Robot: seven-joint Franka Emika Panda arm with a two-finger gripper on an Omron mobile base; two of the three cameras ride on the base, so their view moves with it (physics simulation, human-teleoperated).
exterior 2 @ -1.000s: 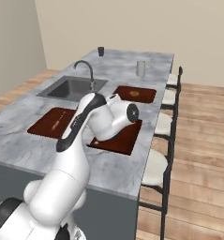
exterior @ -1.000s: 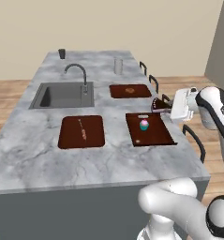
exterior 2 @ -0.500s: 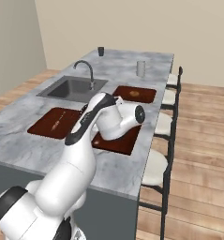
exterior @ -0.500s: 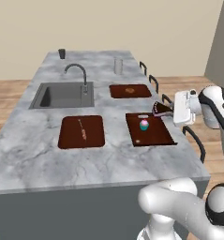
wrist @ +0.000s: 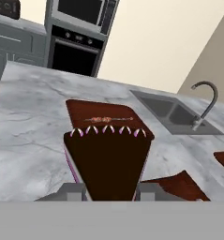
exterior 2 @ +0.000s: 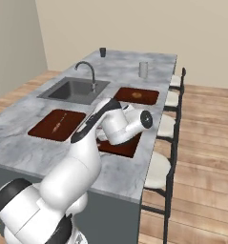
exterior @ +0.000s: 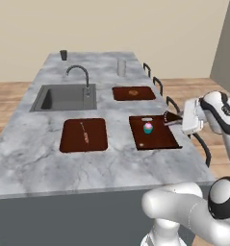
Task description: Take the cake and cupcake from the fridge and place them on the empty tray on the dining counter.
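The cake (wrist: 109,159) is a dark brown wedge with pink sides and small white-pink dollops. My gripper (wrist: 111,190) is shut on its narrow end. From the left base the cake (exterior: 170,117) hangs in the gripper (exterior: 174,120) just off the far right corner of the tray (exterior: 157,139), near the dining counter's (exterior: 87,168) right edge. The cupcake (exterior: 148,128), pink over teal, stands upright on that tray, with a small pale bit behind it. From the right base my arm (exterior 2: 127,125) covers the hand and most of the tray (exterior 2: 121,148).
A tray with a thin stick (exterior: 83,134) lies left of it and a tray with an orange lump (exterior: 133,92) lies behind. Sink (exterior: 66,97), faucet (exterior: 80,77), glass (exterior: 121,67) and dark cup (exterior: 63,55) sit farther back. Stools (exterior 2: 168,126) line the right side.
The hand has carried the cake a little to the right and lower in the left base view, off the tray's far corner. The cupcake and trays have not moved.
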